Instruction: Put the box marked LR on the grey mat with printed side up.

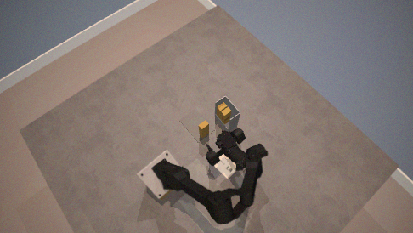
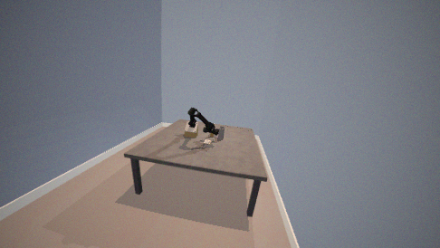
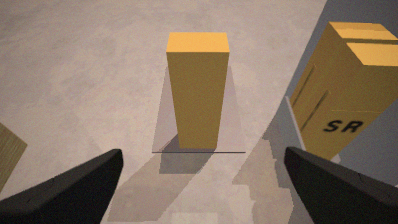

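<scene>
One yellow box (image 1: pixel 204 129) (image 2: pixel 212 135) (image 3: pixel 198 97) stands by itself on the grey mat (image 1: pixel 189 127) (image 3: pixel 161 132), out of the bin (image 1: pixel 233 122) (image 2: pixel 221 133) (image 3: pixel 281 131). It stands up tall, like a little tower. Its long way runs up and down, with one small end on top and the other down at the mat. The wide side that looks at the wrist view is plain. I cannot tell which side has the letters, or if this is the LR box.

The fingers (image 1: pixel 212 139) (image 2: pixel 215 132) are spread wide, with nothing pinched in them. In the wrist view, the lone box is out in front of them. It shows in the middle of the gap, with one finger off to each side, and they are apart from it.

Two more yellow boxes (image 1: pixel 223 112) (image 3: pixel 350 80) stand upright, side by side in the bin. The near one has SR on the side we can see. In the wrist view, the bin is to the right of the lone box, near it but apart. The black arm (image 1: pixel 223 206) (image 2: pixel 204 121) reaches over the table (image 1: pixel 127 106) (image 2: pixel 226 156) (image 3: pixel 75 75) from its pale base (image 1: pixel 143 173) (image 2: pixel 191 134).
</scene>
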